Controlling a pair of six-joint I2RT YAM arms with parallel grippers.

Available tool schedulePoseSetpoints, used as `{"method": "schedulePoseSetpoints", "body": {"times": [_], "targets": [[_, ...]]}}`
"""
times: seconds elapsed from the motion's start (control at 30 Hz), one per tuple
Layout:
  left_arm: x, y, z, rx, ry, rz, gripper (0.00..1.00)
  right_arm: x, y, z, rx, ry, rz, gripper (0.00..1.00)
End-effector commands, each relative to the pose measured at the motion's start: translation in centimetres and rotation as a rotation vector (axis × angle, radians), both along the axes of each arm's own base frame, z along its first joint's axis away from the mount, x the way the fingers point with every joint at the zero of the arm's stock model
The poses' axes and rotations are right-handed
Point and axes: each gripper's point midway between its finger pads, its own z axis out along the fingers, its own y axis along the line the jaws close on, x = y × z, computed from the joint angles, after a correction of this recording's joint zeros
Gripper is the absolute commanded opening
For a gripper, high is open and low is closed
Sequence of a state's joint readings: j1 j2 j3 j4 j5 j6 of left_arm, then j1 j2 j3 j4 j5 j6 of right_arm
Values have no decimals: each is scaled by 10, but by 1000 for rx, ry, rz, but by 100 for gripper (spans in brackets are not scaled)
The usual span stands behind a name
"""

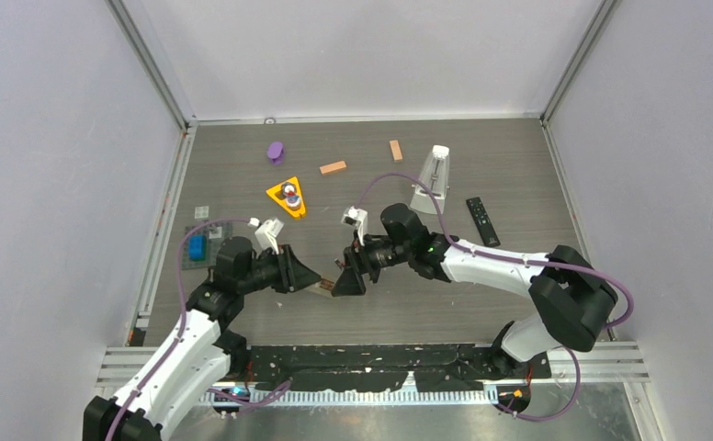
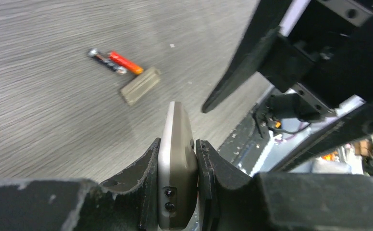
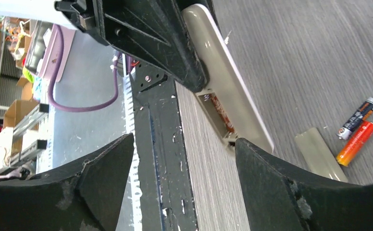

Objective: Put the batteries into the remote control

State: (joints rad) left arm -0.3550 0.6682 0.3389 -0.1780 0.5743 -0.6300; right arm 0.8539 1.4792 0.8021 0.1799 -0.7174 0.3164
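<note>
My left gripper (image 2: 177, 144) (image 1: 305, 276) is shut on one end of a beige remote control (image 2: 177, 159) (image 1: 322, 287) and holds it above the table. In the right wrist view the remote control (image 3: 232, 91) shows an open battery bay (image 3: 219, 114) with something red-brown inside. Two batteries lie side by side on the table, one dark (image 2: 105, 60) (image 3: 359, 118) and one red-orange (image 2: 126, 63) (image 3: 356, 143). The beige bay cover (image 2: 140, 85) (image 3: 319, 154) lies beside them. My right gripper (image 3: 183, 139) (image 1: 345, 280) is open with nothing between its fingers, just short of the remote's free end.
A black remote (image 1: 482, 220) and a white upright gadget (image 1: 434, 179) stand at the right. An orange triangle (image 1: 287, 197), a purple piece (image 1: 275, 151) and two orange-brown blocks (image 1: 333, 167) lie farther back. The table's front edge with black strip (image 1: 380, 354) is close below the grippers.
</note>
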Motion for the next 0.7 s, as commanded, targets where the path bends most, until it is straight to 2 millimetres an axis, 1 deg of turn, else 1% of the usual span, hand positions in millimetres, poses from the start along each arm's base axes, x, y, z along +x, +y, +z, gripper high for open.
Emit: {"method": "schedulePoseSetpoints", "body": {"times": [0.0, 0.1, 0.27, 0.47, 0.57, 0.67], "targets": [[-18, -23, 45, -183, -148, -168, 0, -17, -1, 37, 68, -113, 152, 83], [-32, -31, 62, -264, -201, -247, 0, -16, -8, 43, 56, -163, 140, 84], [-46, -38, 81, -326, -261, -323, 0, -26, -20, 46, 44, -172, 151, 85], [-56, -44, 89, -348, -283, -375, 0, -36, -23, 41, 21, -168, 194, 86], [-58, -44, 93, -356, -295, -384, 0, -43, -19, 36, 9, -148, 223, 86], [-58, -45, 96, -361, -304, -387, 0, -53, -15, 38, 28, -128, 258, 85]]}}
